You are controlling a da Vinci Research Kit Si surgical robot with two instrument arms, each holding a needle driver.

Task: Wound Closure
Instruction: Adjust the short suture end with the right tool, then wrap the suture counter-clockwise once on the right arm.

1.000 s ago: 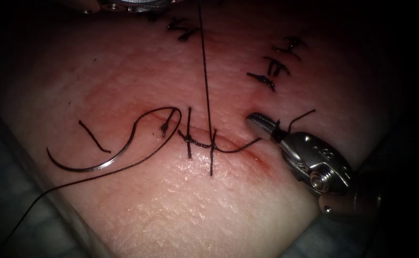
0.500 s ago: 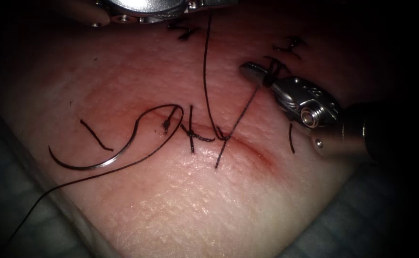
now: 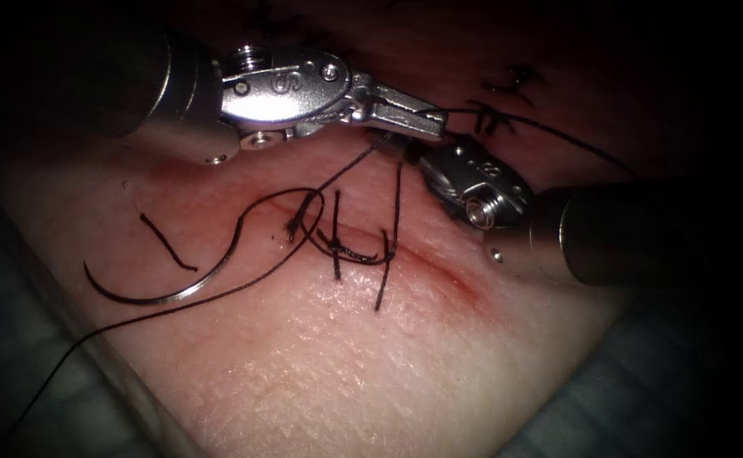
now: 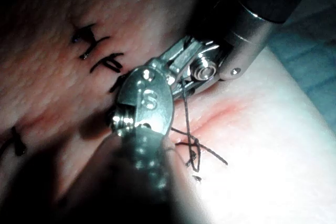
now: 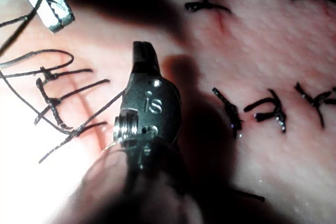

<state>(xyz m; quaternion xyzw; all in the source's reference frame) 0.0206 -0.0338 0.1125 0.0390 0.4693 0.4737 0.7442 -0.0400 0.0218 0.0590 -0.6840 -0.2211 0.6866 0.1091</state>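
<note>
The curved needle [image 3: 176,293] lies free on the tissue [image 3: 371,365] left of the cut [image 3: 439,270], outside the tissue, with neither tool on it. Its thread [image 3: 219,297] trails off to the lower left. My left tool [image 3: 418,117] reaches in from the upper left, above the cut, shut on a strand of thread that runs off to the right [image 3: 558,136]. Just beneath it my right tool [image 3: 422,159] also looks shut [image 5: 144,56], with thread [image 4: 188,124] leading from it down to the knotted stitches [image 3: 337,248] across the cut.
Older finished stitches [image 3: 507,85] sit on the tissue behind the tools. A short loose piece of thread [image 3: 168,242] lies near the needle. Red fluid tints the cut. The tissue's edge falls away to grey cloth [image 3: 66,399] at the lower left and right.
My left tool has come down from the top edge to above the cut. The right tool moved up and back with its strand to meet it. The thread went slack. The needle stayed still.
</note>
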